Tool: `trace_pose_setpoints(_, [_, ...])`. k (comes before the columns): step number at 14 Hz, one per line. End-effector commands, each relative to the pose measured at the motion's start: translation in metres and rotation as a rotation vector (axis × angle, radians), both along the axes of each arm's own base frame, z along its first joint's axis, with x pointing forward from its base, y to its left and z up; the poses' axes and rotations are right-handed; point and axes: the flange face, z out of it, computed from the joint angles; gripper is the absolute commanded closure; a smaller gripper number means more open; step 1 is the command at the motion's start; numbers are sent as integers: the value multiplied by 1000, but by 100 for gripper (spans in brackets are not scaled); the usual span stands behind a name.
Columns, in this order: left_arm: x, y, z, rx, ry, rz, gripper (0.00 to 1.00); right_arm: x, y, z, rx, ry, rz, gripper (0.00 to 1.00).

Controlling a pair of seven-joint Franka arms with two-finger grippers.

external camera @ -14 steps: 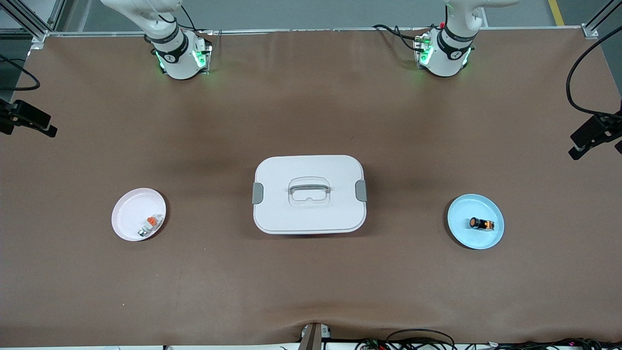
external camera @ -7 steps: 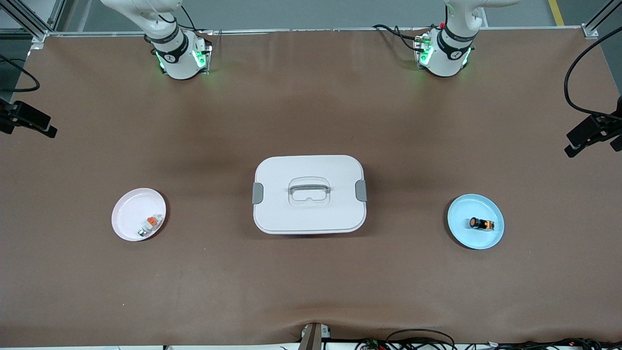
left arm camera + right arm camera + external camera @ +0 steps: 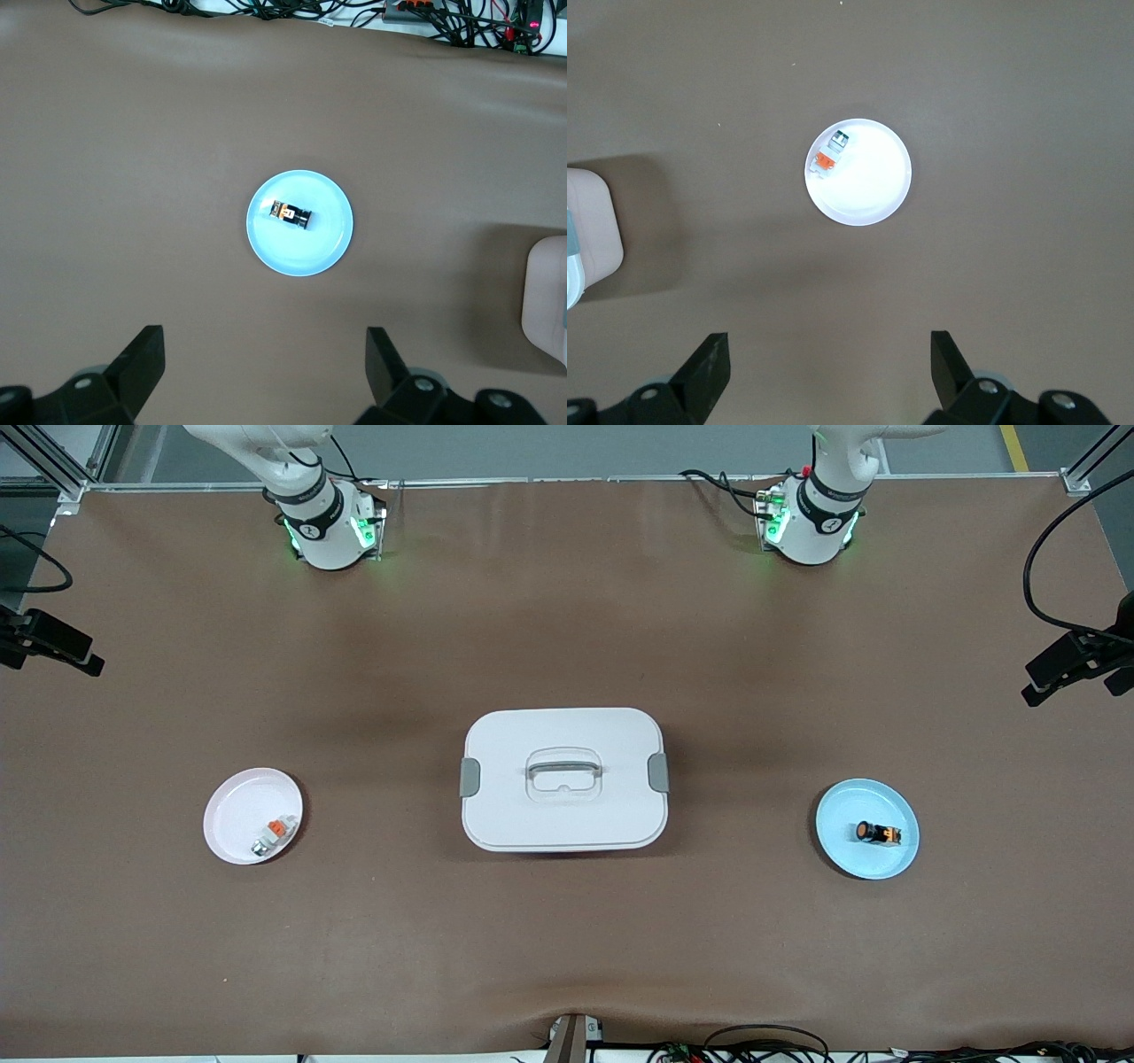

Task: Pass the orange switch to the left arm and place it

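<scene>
The left gripper [image 3: 261, 372] is hanging high over the desk [image 3: 567, 939] with its fingers [image 3: 142, 359] spread wide apart, holding nothing; the battery [image 3: 291, 213] is lying on its side in the blue plate [image 3: 323, 252], well below and apart from them. The right gripper [image 3: 827, 367] is hovering likewise, fingers apart, above the pink plate [image 3: 873, 190] carrying a small white-grey piece [image 3: 830, 152]. The box [image 3: 564, 779] is sitting between both plates. Compared with a second ago, everything on the desk is lying unchanged
</scene>
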Motion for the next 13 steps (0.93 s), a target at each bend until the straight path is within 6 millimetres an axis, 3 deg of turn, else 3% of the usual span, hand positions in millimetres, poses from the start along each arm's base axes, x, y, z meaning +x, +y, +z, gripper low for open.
trace_pose_setpoints(1, [-1, -1, 5, 1, 13, -19, 0, -6, -3, 4, 10, -2, -20, 0])
trace_pose_setpoints(13, [-17, -12, 7, -16, 129, -36, 0, -6, -7, 4, 10, -2, -28, 0])
